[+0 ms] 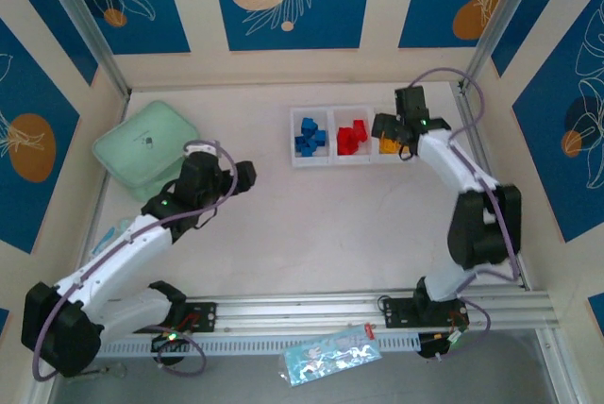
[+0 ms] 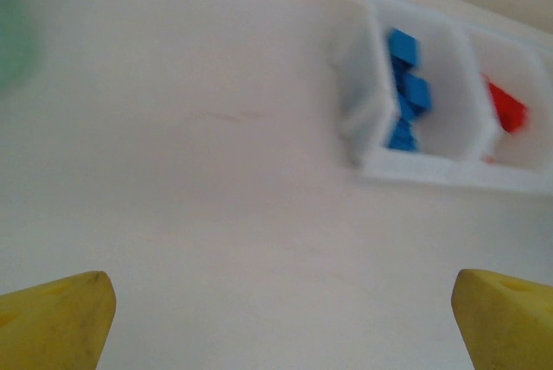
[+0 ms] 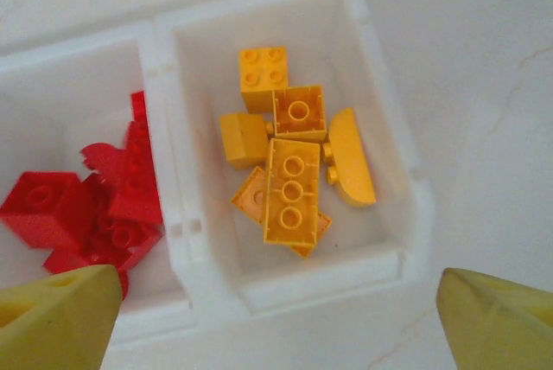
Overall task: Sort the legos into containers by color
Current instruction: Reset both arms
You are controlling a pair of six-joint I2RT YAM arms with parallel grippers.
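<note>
While both arms reach out over the table (image 1: pixel 311 225), the low white tray (image 1: pixel 340 163) lies toward 1 o'clock in the overhead view. Its long axis runs from 9 to 3 o'clock, and three square compartments sit side by side along it. The blue bricks (image 1: pixel 310 137) lie heaped in the 9 o'clock compartment, the red bricks (image 1: pixel 352 138) in the middle one and the yellow bricks (image 1: pixel 389 145) in the 3 o'clock one. From the right wrist, the yellow heap resolves into separate glossy pieces. A long brick (image 3: pixel 291 191) lies hollow side up showing three round tubes, its length running roughly 12 to 6 o'clock. At its 12 o'clock end a square brick (image 3: pixel 300 112) also lies hollow side up, and beyond that a second square (image 3: pixel 263 72) shows four studs. A curved piece (image 3: pixel 352 158) lies just beside the long brick at 3 o'clock, pointing the same way, and a flat orange piece (image 3: pixel 251 199) pokes out from beneath. The right gripper (image 3: pixel 276 327) hovers above this compartment with its yellow fingers (image 3: pixel 60 318) spread wide, nothing between them. The left gripper (image 2: pixel 276 318) hangs over bare table at the tray's 8 o'clock, well apart from it, equally wide and empty. A mint green case (image 1: pixel 146 147) sits at 10 o'clock.
</note>
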